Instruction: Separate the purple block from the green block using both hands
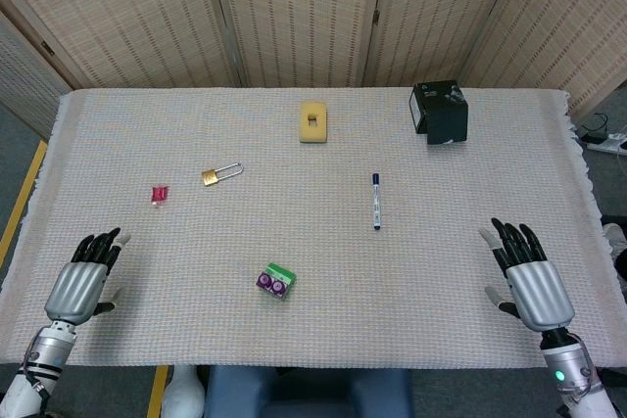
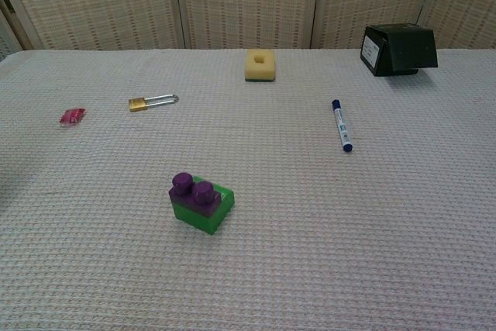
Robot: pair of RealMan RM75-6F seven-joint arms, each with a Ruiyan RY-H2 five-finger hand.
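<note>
- Purple block (image 2: 193, 186) sits stacked on the green block (image 2: 204, 212), mid-table (image 2: 310, 253).
- Left hand (image 1: 85, 274) and right hand (image 1: 527, 271) rest far apart, fingers spread, holding nothing.

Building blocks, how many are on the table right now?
2, stacked together near the front middle of the table: the purple block sits on top of the green block. Neither view shows any others, and nothing seems hidden.
</note>
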